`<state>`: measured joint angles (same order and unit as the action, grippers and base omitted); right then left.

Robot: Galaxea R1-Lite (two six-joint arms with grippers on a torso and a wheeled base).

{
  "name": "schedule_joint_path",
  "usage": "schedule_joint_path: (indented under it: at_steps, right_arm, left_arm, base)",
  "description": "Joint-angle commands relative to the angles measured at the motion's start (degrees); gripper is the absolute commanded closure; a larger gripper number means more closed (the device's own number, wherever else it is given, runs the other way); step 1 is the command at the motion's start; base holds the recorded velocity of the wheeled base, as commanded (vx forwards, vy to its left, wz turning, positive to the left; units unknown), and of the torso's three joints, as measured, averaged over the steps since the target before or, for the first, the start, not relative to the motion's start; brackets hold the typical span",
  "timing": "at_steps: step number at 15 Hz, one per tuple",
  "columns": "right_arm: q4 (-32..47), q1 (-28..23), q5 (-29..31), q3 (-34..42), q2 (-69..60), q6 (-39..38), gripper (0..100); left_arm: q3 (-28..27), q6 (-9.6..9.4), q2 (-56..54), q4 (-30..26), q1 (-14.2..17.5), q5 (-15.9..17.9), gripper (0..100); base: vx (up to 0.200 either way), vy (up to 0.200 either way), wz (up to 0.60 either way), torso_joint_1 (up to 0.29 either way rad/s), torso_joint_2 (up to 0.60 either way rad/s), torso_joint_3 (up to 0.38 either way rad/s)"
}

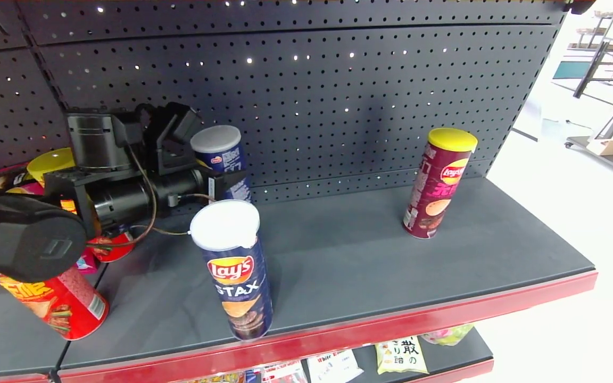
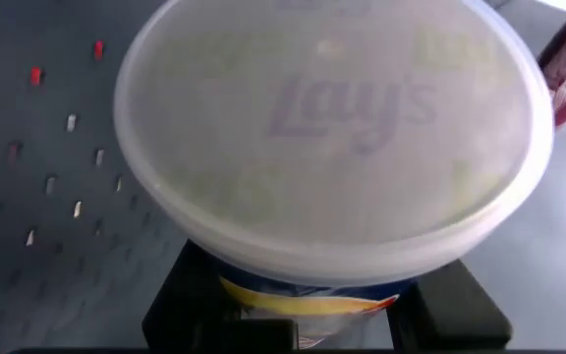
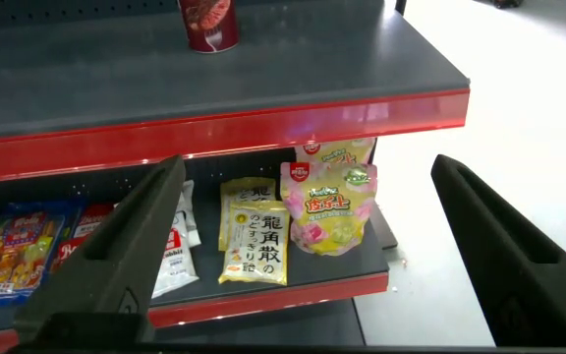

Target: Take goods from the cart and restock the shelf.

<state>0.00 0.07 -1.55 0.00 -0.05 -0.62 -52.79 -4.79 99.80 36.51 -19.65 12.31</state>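
the blue stax can (image 1: 234, 271) stands at the front of the shelf (image 1: 365, 255). behind it, near the pegboard (image 1: 338, 106), the left gripper (image 1: 226, 185) clamps a second blue can (image 1: 220, 154) upright, its arm lying level from the left. best to set that can down square, clear of its neighbour, before letting go. the right gripper (image 3: 312, 285) hangs with jaws spread wide, facing the lower shelf (image 3: 263, 300).

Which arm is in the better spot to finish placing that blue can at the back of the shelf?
Left. The left hand is shut on the blue can by the pegboard, over the shelf. The right hand is open and empty, low down, facing the lower shelf.
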Motion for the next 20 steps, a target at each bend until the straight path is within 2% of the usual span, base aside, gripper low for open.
schedule_joint_path:
  at_steps: [1, 11, 14, 20]
  right_arm:
    - [0.0, 0.0, 0.0, 0.0, 0.0, 0.0, 0]
    - [0.0, 0.0, 0.0, 0.0, 0.0, 0.0, 0]
    - [0.0, 0.0, 0.0, 0.0, 0.0, 0.0, 0]
    - [0.0, 0.0, 0.0, 0.0, 0.0, 0.0, 0]
  left_arm:
    - [0.0, 0.13, 2.9, 3.4, -0.7, 0.2, 100]
    - [0.8, -0.31, 3.2, 3.6, -0.7, 0.3, 100]
    - [1.0, -0.31, 2.1, 1.6, -0.8, 0.7, 100]
    - [2.0, -0.48, 2.1, 1.5, -0.8, 1.0, 100]
  base:
    - [0.000, 0.000, 0.00, 0.000, 0.00, 0.000]
    - [0.000, 0.000, 0.00, 0.000, 0.00, 0.000]
    - [0.000, 0.000, 0.00, 0.000, 0.00, 0.000]
    - [0.000, 0.000, 0.00, 0.000, 0.00, 0.000]
